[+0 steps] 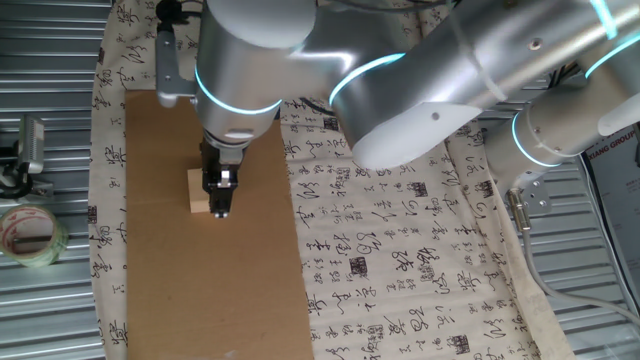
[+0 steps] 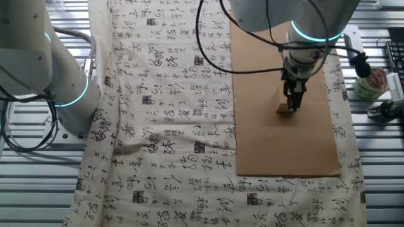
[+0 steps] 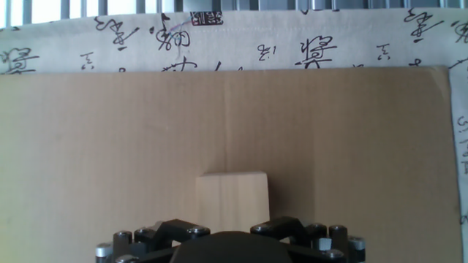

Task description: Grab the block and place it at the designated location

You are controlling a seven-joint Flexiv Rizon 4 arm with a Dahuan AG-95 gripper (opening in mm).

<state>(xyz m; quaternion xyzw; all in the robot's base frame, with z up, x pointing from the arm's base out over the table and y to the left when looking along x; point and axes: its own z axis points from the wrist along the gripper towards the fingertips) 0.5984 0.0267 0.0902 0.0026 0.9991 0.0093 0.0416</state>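
The block (image 1: 198, 191) is a pale tan wooden cube resting on the brown cardboard sheet (image 1: 180, 280). My gripper (image 1: 220, 200) stands straight down over it, with the fingers open and above the block. In the other fixed view the block (image 2: 282, 108) sits just to the left of the fingers of the gripper (image 2: 292, 106). In the hand view the block (image 3: 232, 199) is centred just past the black finger links at the bottom edge; the fingertips are hidden. The small black circle does not show in any view.
The cardboard (image 3: 110, 146) lies on a cloth printed with black characters (image 1: 400, 250). A tape roll (image 1: 30, 236) lies on the metal slats to the left. A second arm's base (image 2: 57, 75) stands beyond the cloth. The tape roll lies near the cardboard.
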